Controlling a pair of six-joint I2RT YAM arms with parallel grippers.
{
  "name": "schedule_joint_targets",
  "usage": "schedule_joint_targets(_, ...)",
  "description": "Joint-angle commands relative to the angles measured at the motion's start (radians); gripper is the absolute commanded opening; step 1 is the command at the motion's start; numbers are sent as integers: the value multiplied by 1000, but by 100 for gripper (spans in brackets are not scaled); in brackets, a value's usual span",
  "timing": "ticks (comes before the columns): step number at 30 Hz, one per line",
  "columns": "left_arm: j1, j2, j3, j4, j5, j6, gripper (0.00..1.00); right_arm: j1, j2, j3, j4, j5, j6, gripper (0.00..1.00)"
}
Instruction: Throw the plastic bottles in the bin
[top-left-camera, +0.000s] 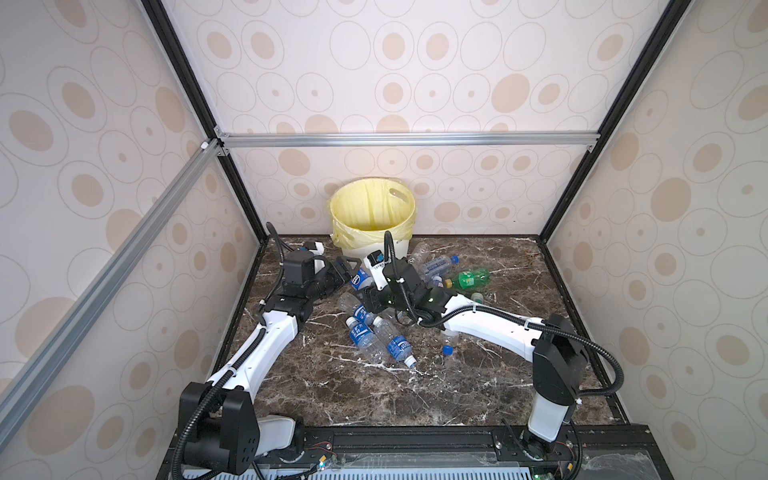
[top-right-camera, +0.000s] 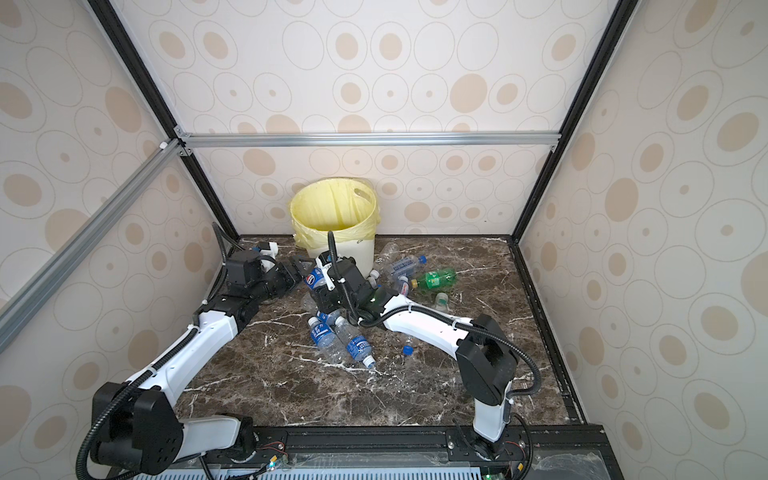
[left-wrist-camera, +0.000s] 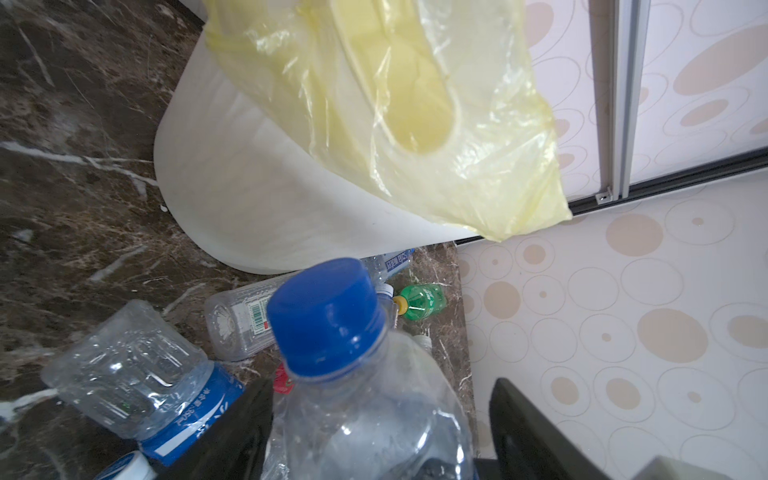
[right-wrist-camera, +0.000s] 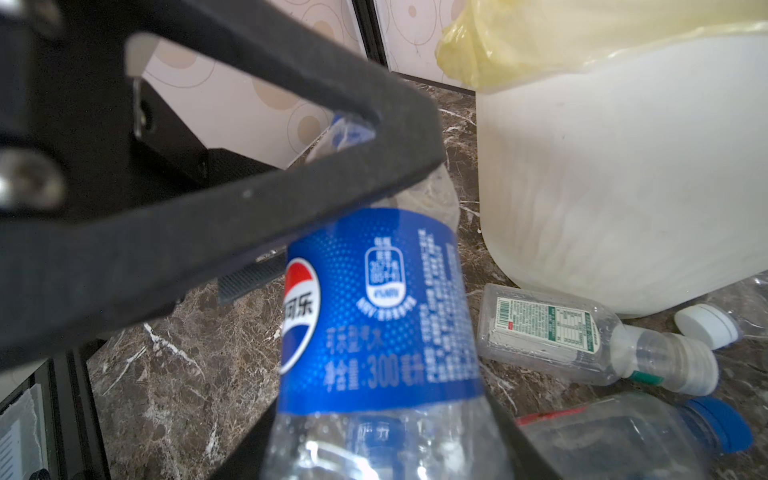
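Handover, by the look of it, just in front of the bin (top-left-camera: 357, 248), with more bottles (top-left-camera: 397, 347) lying about the table (top-left-camera: 332, 395). On the left gripper (left-wrist-camera: 374, 424) the jaws stand loose around the bottle (right-wrist-camera: 374, 299); on the right gripper (right-wrist-camera: 382, 449) they pinch its clear body. Next it wants lifting up and over. The bottle is crumpled, blue-labelled, blue-capped.

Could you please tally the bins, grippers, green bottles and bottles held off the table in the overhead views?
Bin: 1
Grippers, left gripper and right gripper: 2
Green bottle: 1
Held bottle: 1
Total: 5
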Motion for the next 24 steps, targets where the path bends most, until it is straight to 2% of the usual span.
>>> schedule_joint_targets(1,-3,-28,84,-57,-12,51,88,0,-52,-10,-6,11,0,47)
schedule_joint_targets(7,0,-47,147,-96,-27,99,99,0,-81,-6,-35,45,-13,45)
schedule_joint_targets(18,-1,-119,166,-8,54,156,99,-39,-158,66,-137,114,-98,42)
schedule_joint_targets(24,-23,-168,162,20,32,207,99,-87,-220,102,-155,143,-143,42)
